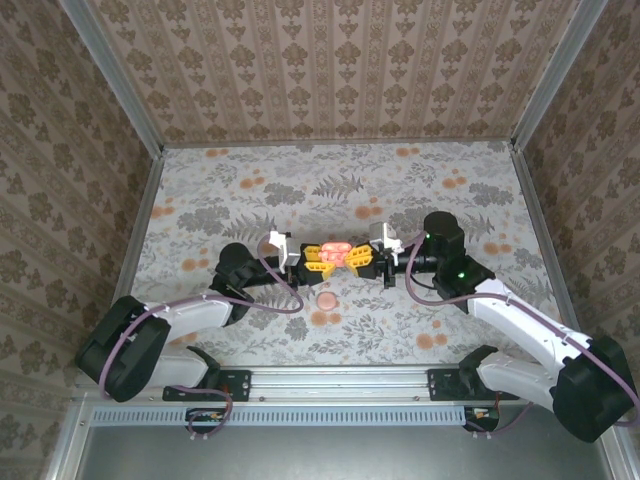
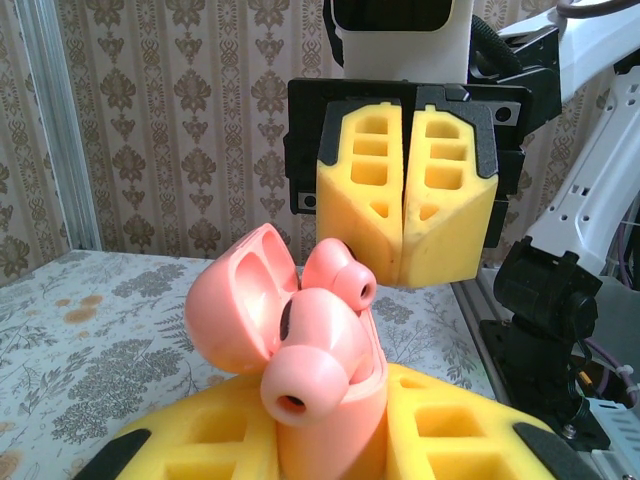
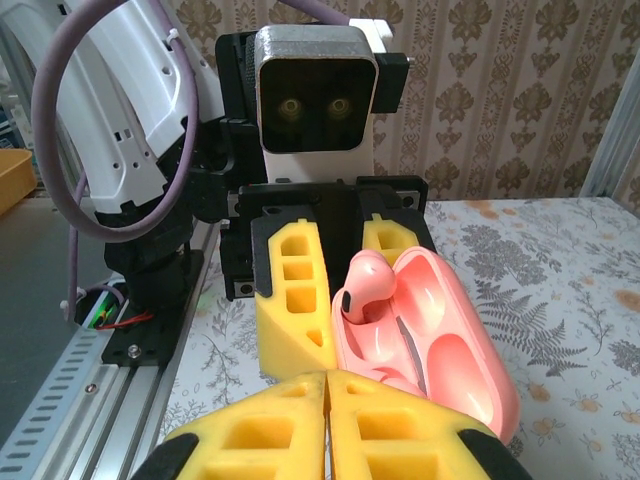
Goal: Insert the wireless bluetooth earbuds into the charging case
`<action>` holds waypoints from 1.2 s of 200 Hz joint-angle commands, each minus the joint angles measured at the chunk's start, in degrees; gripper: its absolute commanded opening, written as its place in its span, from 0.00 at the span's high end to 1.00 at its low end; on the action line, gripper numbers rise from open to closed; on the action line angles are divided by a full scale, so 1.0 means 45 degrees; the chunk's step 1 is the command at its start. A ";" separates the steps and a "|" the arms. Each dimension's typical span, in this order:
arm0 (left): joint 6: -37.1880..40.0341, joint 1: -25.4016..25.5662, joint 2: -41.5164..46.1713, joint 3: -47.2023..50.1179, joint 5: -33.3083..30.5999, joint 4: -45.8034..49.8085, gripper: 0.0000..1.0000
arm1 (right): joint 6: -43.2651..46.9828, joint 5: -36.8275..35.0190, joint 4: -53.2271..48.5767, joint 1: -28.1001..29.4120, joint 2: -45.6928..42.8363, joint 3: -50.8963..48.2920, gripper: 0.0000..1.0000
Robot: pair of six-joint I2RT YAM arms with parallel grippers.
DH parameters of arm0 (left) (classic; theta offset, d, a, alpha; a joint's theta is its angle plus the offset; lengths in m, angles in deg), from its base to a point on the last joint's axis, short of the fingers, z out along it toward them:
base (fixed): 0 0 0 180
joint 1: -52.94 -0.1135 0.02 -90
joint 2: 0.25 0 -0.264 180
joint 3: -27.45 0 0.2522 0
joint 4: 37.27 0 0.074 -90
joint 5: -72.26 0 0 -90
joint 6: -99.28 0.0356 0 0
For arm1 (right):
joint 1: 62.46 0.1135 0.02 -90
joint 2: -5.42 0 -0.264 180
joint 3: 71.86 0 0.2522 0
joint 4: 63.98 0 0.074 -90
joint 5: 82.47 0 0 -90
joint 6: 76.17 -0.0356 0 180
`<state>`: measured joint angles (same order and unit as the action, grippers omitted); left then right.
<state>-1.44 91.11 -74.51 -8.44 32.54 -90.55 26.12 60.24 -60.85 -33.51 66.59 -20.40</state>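
Left gripper [image 2: 335, 425] — yellow fingers clamped on the base of the charging case [image 2: 235, 305], lid hinged open. Wireless bluetooth earbuds [image 2: 310, 355] — both sitting in the case's body, heads protruding above its rim. Right gripper [image 2: 408, 200] — just right of the case, facing it, fingers pressed together, holding nothing; contact with the case cannot be told.

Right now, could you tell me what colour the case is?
The case is salmon pink, best in left wrist view.
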 commanded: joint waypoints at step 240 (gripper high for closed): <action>-0.0029 -0.0016 0.0330 -0.0082 0.0251 -0.0645 0.78 | 0.0025 -0.3838 -0.0448 0.0325 -0.3013 -0.1983 0.40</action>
<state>-0.80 90.85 -74.21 -8.46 31.97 -89.99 28.03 45.40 -63.72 -31.72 51.81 -28.73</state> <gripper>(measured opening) 0.223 0.582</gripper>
